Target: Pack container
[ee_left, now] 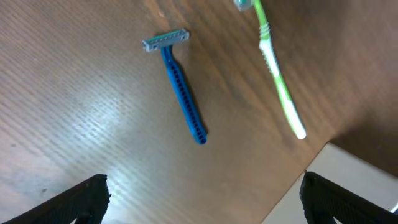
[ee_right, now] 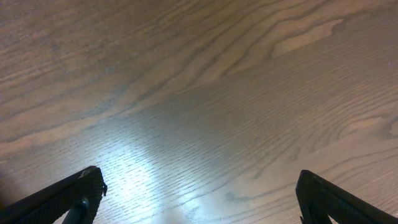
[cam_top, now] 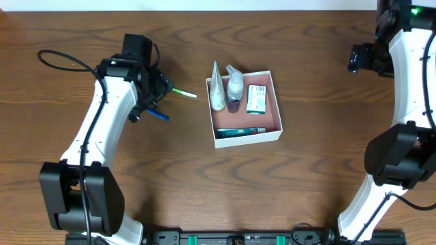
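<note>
The left fingers [ee_left: 81,202], spread wide, hang nearest the blue razor [ee_left: 181,93], which lies just ahead, its handle crosswise to their closing line. The right fingers [ee_right: 68,199], also apart, hang well beyond the container [cam_top: 248,139].

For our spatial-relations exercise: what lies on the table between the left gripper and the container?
In the overhead view, a green toothbrush lies between the open left gripper and the container. The left wrist view shows it too.
</note>
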